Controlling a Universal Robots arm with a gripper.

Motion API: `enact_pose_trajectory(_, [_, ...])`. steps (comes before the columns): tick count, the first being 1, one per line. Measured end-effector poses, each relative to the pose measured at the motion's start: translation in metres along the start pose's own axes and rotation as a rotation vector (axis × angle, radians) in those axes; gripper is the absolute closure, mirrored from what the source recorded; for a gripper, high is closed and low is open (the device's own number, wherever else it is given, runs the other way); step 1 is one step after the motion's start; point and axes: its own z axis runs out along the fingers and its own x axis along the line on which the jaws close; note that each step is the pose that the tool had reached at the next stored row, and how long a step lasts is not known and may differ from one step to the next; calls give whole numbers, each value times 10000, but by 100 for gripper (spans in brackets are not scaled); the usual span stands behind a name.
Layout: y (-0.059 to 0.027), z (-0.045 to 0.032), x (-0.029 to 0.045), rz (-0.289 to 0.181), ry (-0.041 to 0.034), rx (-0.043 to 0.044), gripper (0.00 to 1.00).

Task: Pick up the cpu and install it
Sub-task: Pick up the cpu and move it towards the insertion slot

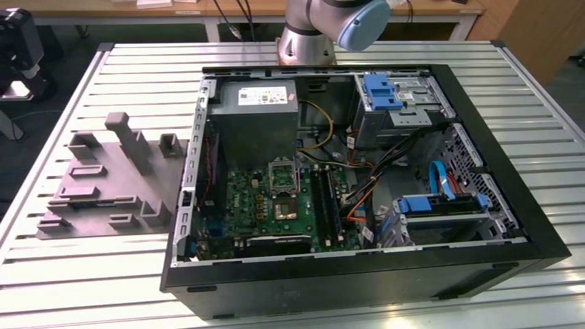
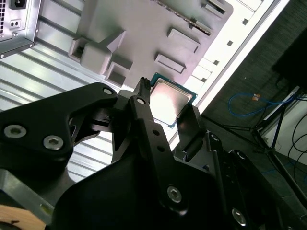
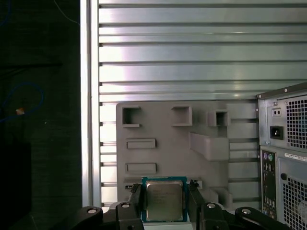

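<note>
Carrying step, first wrist view: the cpu [image 3: 164,200] is judged to be held clear of the grey moulded tray [image 3: 163,129], against which it is seen large.
Handling advice: the chip is best gripped by two opposite edges only, with no added squeeze, and carried flat so that it cannot twist in the grasp.
Jaws, first wrist view: the gripper [image 3: 164,188] is clenched on the cpu, with one of the fingers [image 3: 194,201] pressed to each side edge.
Cpu position, first wrist view: centred between the jaws, with its pale top towards the camera and its edges square to the fingers.
Handling advice, second wrist view: the hold is taken near the fingertips [image 2: 144,103], so little margin against slipping is judged to be left. Jerks are to be avoided.
Cpu position, second wrist view: the cpu [image 2: 171,100] is bridged across the gap of the gripper [image 2: 167,99]. Its green-bordered far corner is projected past the tips towards the tray [image 2: 144,28].
Handling advice, exterior view: loose cables [image 1: 366,185] are draped just beside the motherboard [image 1: 260,212], and contact with them is judged a risk to a carried chip.
Layout, exterior view: the arm [image 1: 316,27] is mounted behind the open computer case [image 1: 366,281]. The tray [image 1: 101,185] is set just beside the case, at the exterior view's left, on the slatted table [image 1: 92,288]. The socket bracket [image 1: 283,175] is seen on the board near the power supply box [image 1: 260,103].
</note>
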Motion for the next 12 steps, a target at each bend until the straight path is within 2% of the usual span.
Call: enact_pose_trajectory(12, [3, 2, -78, 1, 0, 0, 53])
